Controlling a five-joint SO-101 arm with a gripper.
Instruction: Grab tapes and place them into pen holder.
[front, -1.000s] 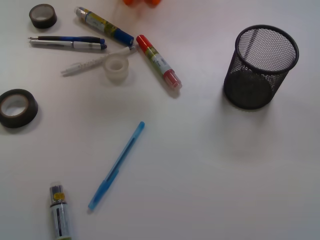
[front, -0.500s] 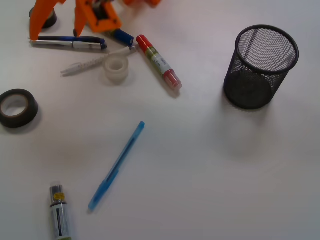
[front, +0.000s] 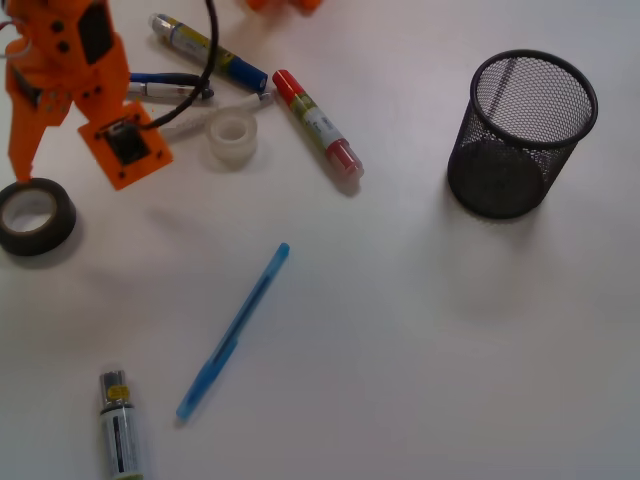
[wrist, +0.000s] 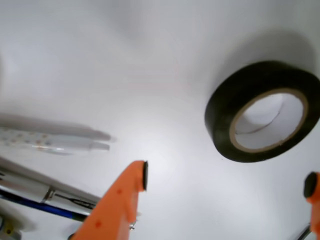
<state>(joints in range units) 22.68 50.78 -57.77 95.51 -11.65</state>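
The orange end effector hangs above the desk, its jaws spread wide, gripping nothing.

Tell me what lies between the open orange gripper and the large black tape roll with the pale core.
Nothing: the wrist view shows only bare white table between the orange gripper and the large black tape roll.
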